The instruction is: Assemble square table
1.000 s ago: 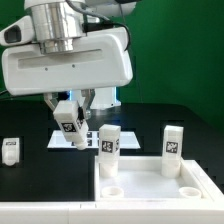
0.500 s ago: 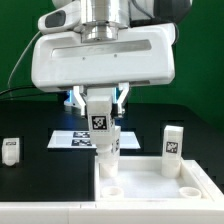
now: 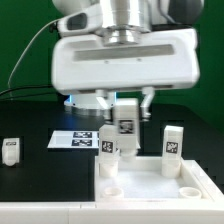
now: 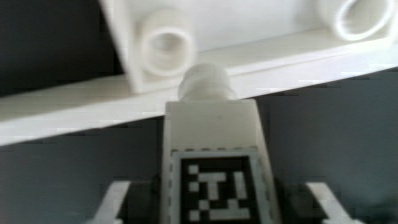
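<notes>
**Held leg swings across toward the slab**

Since a second ago, the held leg (image 3: 126,127) has travelled to the exterior view's right. It now hangs near the front rim of the square tabletop (image 3: 148,186), which lies on the desk (image 3: 40,172). The hand (image 3: 126,110) is clamped on the leg's upper part. This looks like the insertion approach, so next the leg's tip must line up over a corner socket (image 4: 169,45) and then descend. Both sockets in the wrist view are empty.
</notes>
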You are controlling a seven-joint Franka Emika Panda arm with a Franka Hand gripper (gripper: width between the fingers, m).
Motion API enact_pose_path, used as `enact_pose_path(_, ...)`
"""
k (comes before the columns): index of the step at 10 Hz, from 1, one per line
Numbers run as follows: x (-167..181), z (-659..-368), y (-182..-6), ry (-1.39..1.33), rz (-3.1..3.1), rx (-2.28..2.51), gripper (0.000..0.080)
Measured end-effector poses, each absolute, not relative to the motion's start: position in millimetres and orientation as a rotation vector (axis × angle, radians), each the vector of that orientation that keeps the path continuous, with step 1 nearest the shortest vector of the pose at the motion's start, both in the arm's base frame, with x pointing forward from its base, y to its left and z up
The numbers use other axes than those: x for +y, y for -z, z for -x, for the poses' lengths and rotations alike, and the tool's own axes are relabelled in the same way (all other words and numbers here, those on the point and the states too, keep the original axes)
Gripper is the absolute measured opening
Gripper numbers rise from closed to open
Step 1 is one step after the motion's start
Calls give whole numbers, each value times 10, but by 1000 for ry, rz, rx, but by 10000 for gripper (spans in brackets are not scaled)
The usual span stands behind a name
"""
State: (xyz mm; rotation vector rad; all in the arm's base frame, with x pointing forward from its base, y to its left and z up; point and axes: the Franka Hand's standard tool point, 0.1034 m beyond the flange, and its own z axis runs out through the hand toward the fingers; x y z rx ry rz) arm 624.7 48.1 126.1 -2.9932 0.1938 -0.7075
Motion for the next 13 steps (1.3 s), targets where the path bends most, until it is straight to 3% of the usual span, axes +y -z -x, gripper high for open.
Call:
enact_pose_path(1,707,-6228,-1223,702,3001,119,284)
enact_pose_path(5,647,-6230,-1207,709,3014,116,284)
enact_pose_path(9,797,-6314,-1013,960,2979,49,284)
enact_pose_path(12,824,-6308,-1013,950,2974,69,284)
enact_pose_path(13,996,-6260,-985,916,2966,94,284)
